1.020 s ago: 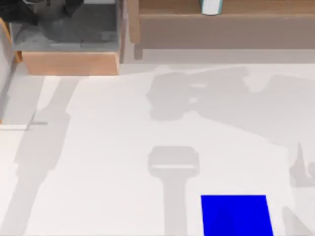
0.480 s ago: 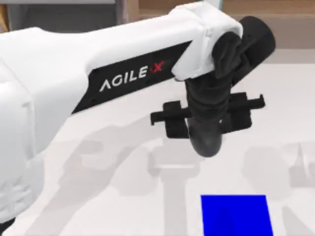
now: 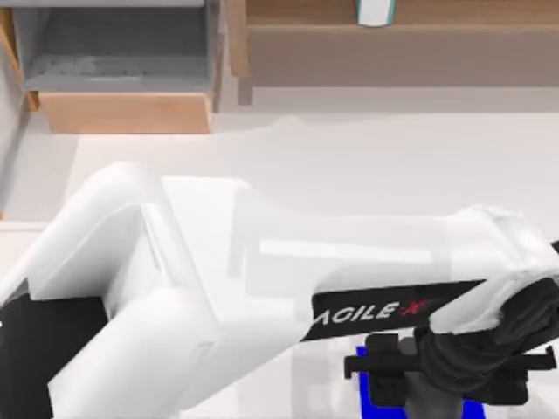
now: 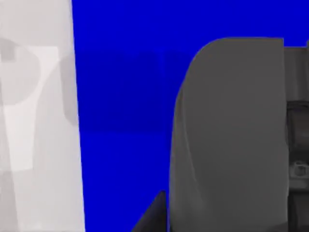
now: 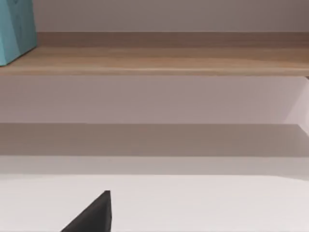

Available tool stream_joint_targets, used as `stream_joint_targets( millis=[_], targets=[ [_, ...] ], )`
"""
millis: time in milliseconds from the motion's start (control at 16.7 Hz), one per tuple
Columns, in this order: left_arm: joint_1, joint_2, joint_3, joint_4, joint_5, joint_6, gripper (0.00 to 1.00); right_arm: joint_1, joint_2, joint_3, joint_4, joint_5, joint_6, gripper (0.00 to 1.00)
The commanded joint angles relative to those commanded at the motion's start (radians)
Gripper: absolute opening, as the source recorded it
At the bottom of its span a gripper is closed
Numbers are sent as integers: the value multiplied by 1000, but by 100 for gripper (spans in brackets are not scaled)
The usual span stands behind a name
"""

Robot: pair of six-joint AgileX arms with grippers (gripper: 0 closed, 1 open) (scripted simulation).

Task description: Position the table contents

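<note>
My left arm reaches across the top view from the lower left to the front right. Its gripper [image 3: 434,393] hangs over a blue mat [image 3: 368,400] and is shut on the dark grey mouse [image 3: 426,408]. In the left wrist view the mouse [image 4: 227,135] sits close above the blue mat [image 4: 125,96], with the white table [image 4: 38,121] beside it. A small white item with light-blue edges [image 3: 376,10] stands on the shelf at the back. In the right wrist view that item looks teal [image 5: 14,29], and one dark fingertip [image 5: 91,215] shows above the table.
A long wooden shelf [image 3: 437,39] runs along the back right of the table [image 3: 393,166]. At the back left stands an open wooden box with a grey inside [image 3: 122,109]. The left arm's white body covers most of the table's front half.
One second ago no arm was over the table. The left arm then came in holding the mouse above the middle, and has since moved it toward the front right, over the blue mat.
</note>
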Motion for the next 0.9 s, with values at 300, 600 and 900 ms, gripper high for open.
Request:
stream_joint_targets(
  millis=[300, 600, 900],
  targets=[
    [-1, -2, 0, 0, 0, 0, 0, 0, 0, 0, 0, 0, 0, 100],
    [-2, -8, 5, 1, 0, 0, 0, 0, 0, 0, 0, 0, 0, 100],
    [-3, -24, 18, 5, 0, 1, 0, 0, 0, 0, 0, 0, 0, 100]
  ],
)
